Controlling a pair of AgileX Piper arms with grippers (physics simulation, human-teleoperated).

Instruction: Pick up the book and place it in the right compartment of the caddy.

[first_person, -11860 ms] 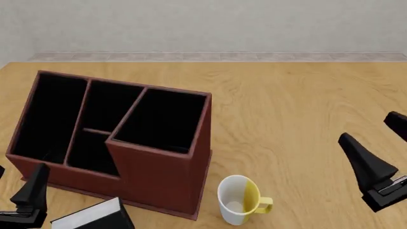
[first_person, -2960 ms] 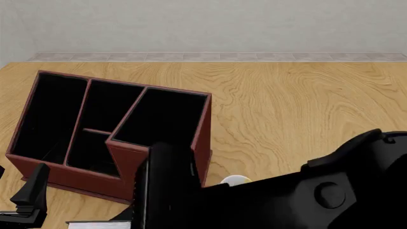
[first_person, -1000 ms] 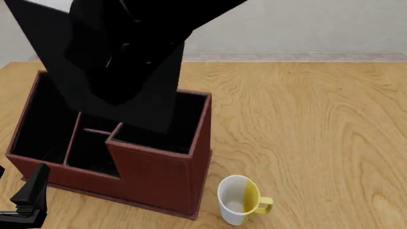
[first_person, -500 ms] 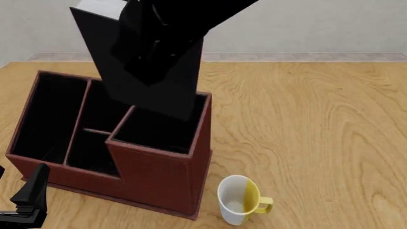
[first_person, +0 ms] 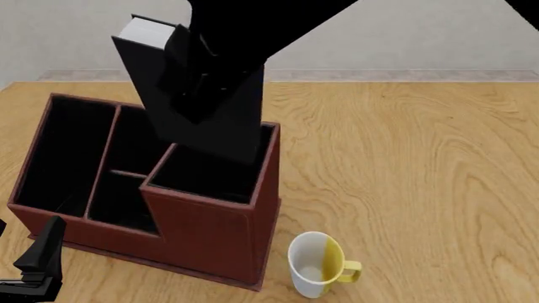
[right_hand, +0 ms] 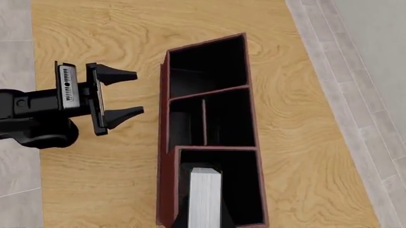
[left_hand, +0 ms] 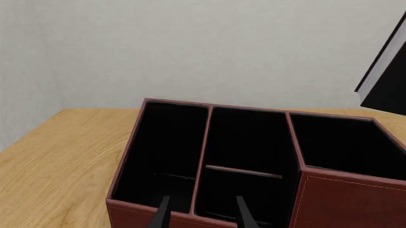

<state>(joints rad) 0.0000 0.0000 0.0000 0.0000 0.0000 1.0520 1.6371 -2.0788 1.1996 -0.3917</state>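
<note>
your right gripper point(first_person: 202, 82) is clamped on the thin black book point(first_person: 164, 88), tilted over the red-brown caddy's point(first_person: 211, 233) tall right compartment point(first_person: 214, 167); lowering it tilted, you may catch the rim. your left gripper point(right_hand: 117, 97) sits apart, empty.

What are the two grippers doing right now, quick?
Left gripper: open, holding nothing, beside the caddy.
Right gripper: closed on the book, holding it tilted above the right compartment.
</note>
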